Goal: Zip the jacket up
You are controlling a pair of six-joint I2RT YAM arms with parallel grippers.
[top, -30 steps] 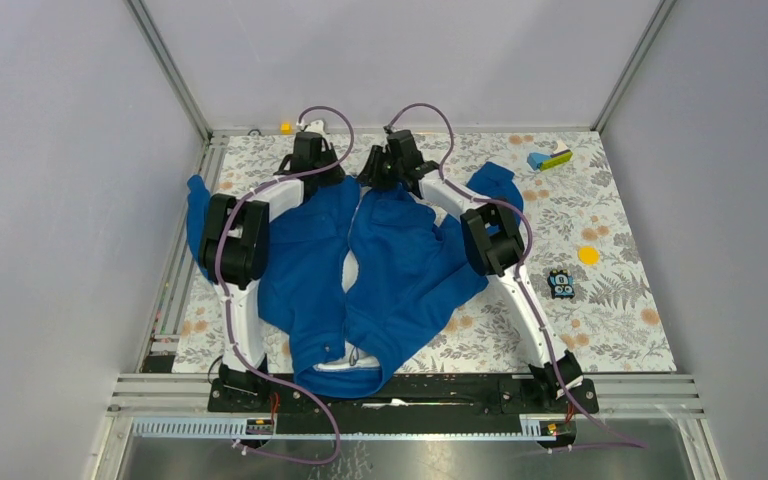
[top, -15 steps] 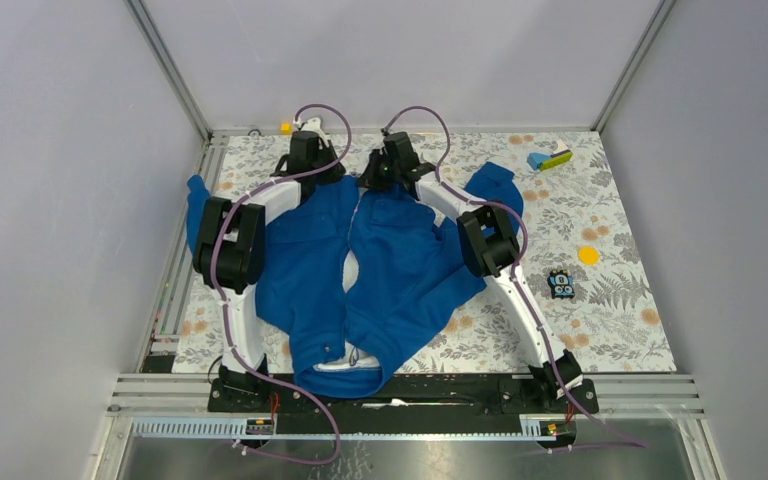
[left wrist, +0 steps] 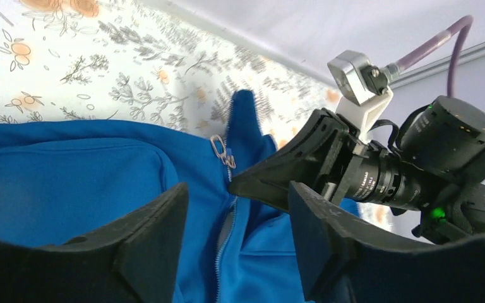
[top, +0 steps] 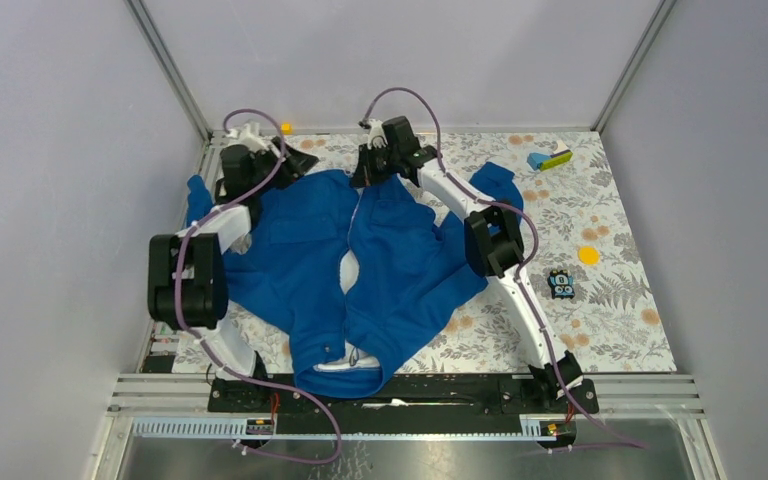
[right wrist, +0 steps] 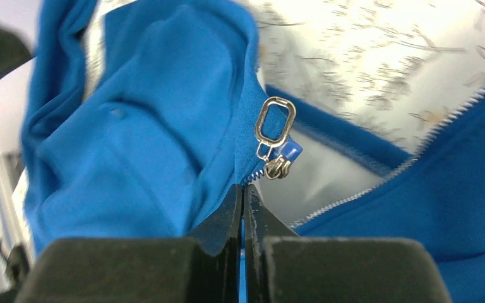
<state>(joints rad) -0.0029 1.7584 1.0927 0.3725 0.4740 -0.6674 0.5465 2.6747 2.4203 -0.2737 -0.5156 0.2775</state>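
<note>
Large royal-blue fabric jacket (top: 400, 260) spread on floral-print worktop (top: 610, 300), zipper line running far hem to near collar. Right end effector (right wrist: 244, 202) pinched on jacket edge, touching just under silver metal zipper pull (right wrist: 275, 129). Left end effector (left wrist: 237, 211) open, farther off.

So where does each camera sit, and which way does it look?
Top external: above and behind the robot, looking down; left arm, right arm and the whole jacket show.
Left wrist: on the left arm, looking past its open left gripper at the jacket's hem and the right gripper.
Right wrist: on the right arm, looking past its shut right gripper at the zipper pull.
Shared: both wrist views show the zipper pull.
</note>
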